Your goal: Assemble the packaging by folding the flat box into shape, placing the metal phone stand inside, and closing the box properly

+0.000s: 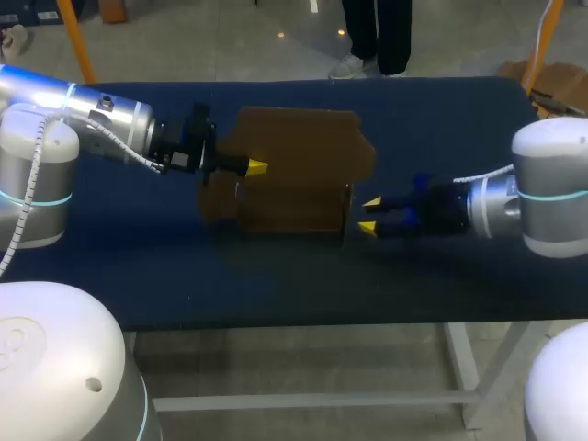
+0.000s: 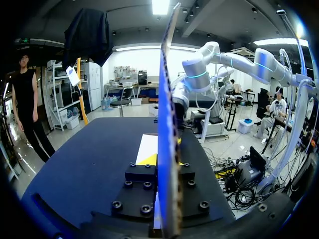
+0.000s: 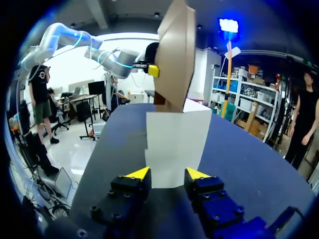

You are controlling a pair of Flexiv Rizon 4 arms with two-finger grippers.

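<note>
The head view looks down from above and behind onto the whole bench (image 1: 441,119). The wrist views sit close behind the left end effector (image 2: 162,159) and right end effector (image 3: 167,174), facing each other across the cardboard box (image 1: 294,175), which all three share.

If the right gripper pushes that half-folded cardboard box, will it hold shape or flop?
Probably floppy: the cardboard box is thin sheet, edge-on in the left wrist view, flaps open. Likely light, so the open right gripper may slide it rather than fold it. The left gripper, pinching an upright panel, should steady it somewhat.
</note>
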